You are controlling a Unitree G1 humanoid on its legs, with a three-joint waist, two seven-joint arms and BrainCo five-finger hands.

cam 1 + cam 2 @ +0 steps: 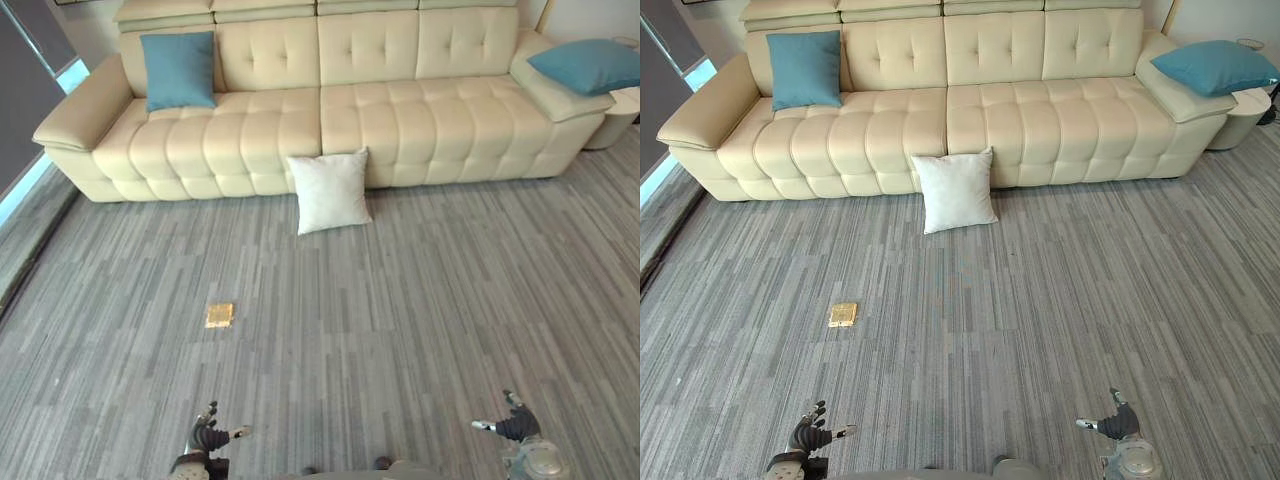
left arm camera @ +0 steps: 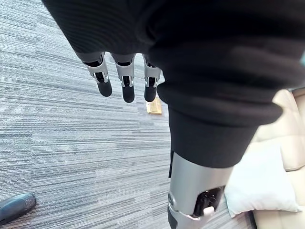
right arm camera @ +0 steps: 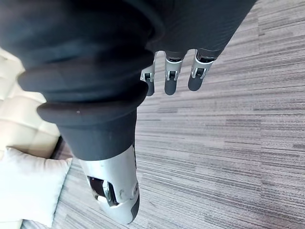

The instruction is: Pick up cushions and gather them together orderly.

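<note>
Both hands low and empty over the carpet; three cushions spread along the sofa.

Left hand at the lower left, fingers hanging straight and slightly apart, holding and touching nothing. Right hand at the lower right is the same, its fingers loose and straight with only floor beyond them. Square teal fabric cushion stands upright on the left seat of the long cream tufted leather sofa, against the backrest. Small square brass floor plate lies flat in the grey striped carpet, well apart from the sofa. Square white fabric cushion sits on the floor, leaning on the sofa front near its middle. Second teal cushion lies on the right armrest. The left wrist view catches the brass plate past the fingertips and the white cushion by the sofa base. The right wrist view catches a corner of the white cushion and the cream seat.
</note>
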